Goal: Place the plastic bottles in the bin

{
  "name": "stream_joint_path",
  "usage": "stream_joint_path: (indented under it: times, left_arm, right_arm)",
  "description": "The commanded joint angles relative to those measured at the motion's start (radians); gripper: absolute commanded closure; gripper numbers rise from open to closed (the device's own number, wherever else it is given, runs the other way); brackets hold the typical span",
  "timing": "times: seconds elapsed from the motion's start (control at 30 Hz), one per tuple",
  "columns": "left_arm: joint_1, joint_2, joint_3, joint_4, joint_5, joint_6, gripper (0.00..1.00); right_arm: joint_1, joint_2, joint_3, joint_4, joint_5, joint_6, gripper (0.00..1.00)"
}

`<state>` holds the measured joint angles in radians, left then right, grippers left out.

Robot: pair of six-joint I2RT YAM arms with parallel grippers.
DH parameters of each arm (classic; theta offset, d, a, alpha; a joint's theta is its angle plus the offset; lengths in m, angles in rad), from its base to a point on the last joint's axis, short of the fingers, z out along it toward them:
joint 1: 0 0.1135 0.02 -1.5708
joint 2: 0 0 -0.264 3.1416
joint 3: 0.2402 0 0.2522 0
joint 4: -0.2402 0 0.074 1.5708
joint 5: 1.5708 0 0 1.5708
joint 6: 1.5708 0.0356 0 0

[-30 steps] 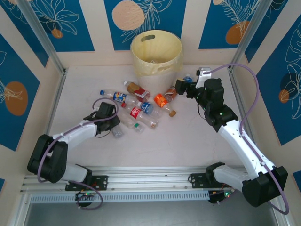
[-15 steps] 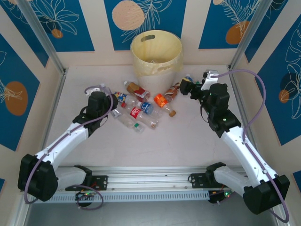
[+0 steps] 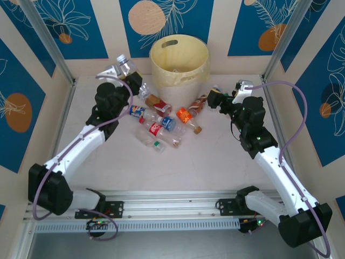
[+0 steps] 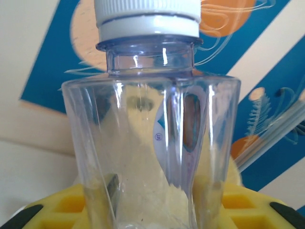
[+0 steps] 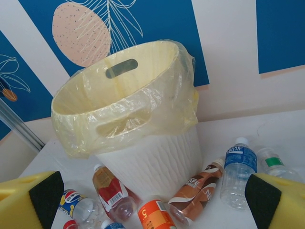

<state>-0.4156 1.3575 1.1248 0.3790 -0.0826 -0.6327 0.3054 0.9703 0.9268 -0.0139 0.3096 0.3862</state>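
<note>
Top external view, left gripper (image 3: 122,73): raised at the far left of the table, just left of the bin; jaws clamped on one bottle.
Left wrist view, left gripper (image 4: 152,212): yellow fingers (image 4: 62,212) sit on either side of the bottle's lower body.
Held bottle (image 3: 124,65): clear, squeezed in and creased, white cap; tilted with the cap pointing up and toward the back wall; off the table and outside the bin's rim.
Held bottle, close view (image 4: 152,129): upright in frame, with a ribbed white cap above a clear neck ring and faceted shoulders; a small printed mark shows through the wall.
Loose bottles (image 3: 161,121): lying on their sides in a cluster on the table (image 3: 178,167), in front of the bin and between the two arms.
Cluster detail, left to right: blue-label bottle (image 3: 137,111), red-label bottle (image 3: 156,128), orange-label bottle (image 3: 185,114), brown-label bottle (image 3: 198,103).
Bin (image 3: 180,76): pale yellow, round, standing at the far centre of the table against the back wall; oval handle cut-out near the rim.
Bin, right wrist view (image 5: 152,157): ribbed wall, with a thin yellowish plastic liner (image 5: 143,109) folded over the rim.
Right gripper (image 3: 215,99): raised, right of the cluster; jaws wide apart, holding nothing.
Right wrist view, right gripper (image 5: 152,202): fingers spread to both frame edges, with the bin and several bottles between them, including a blue-label one (image 5: 237,174).
</note>
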Motion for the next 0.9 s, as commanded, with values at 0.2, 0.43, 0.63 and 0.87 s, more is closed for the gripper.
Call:
stream_joint_path:
  times: [0.2, 0.43, 0.63, 0.87]
  left_arm:
    - [-0.056, 0.239, 0.366, 0.04, 0.137, 0.232, 1.0]
    - [-0.069, 0.432, 0.636, -0.012, 0.077, 0.449, 1.0]
    - [-0.069, 0.591, 0.856, -0.096, 0.103, 0.635, 1.0]
    - [-0.07, 0.775, 1.06, -0.172, 0.108, 0.796, 1.0]
  right_arm:
    - [-0.012, -0.018, 0.004, 0.027, -0.016, 0.023, 0.0]
    - [-0.017, -0.013, 0.007, 0.01, -0.013, 0.026, 0.0]
    - [-0.023, -0.009, 0.012, -0.003, 0.003, 0.02, 0.0]
    - [-0.037, 0.02, 0.027, -0.028, -0.001, 0.02, 0.0]
